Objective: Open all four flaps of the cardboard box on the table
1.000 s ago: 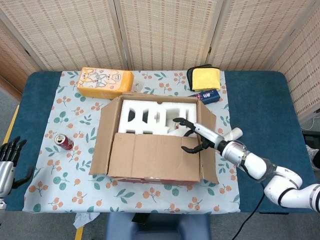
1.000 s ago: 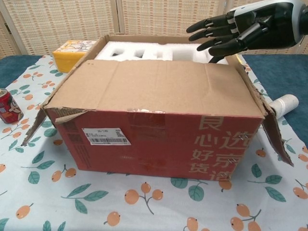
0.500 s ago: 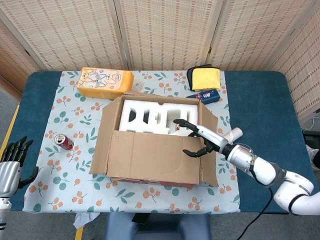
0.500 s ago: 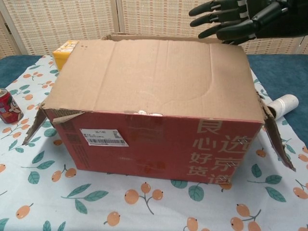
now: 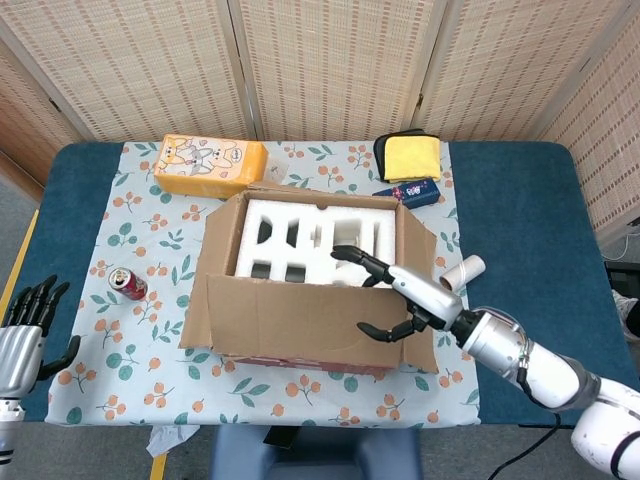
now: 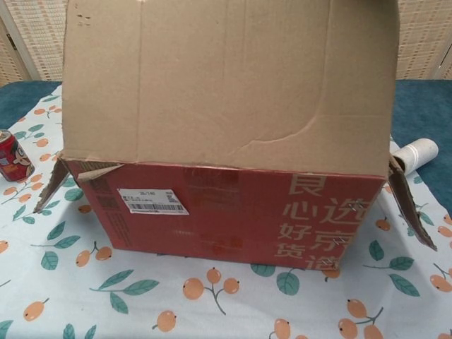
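Brown corrugated cardboard box laid long axis left-right, near flap raised upright, touched by spread right robot hand, moulded white foam seen inside, left robot hand held open off the surface.

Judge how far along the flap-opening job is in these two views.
Done: the brown cardboard box shows white foam packing, its far and side flaps spread outward. In hand: the right hand lifts the near flap, now upright. Left: folding it outward. The left hand hangs idle off the table.

a red can stands on the leaf-print tablecloth. behind lie an orange carton and a yellow cloth, and right of the box a white tube.
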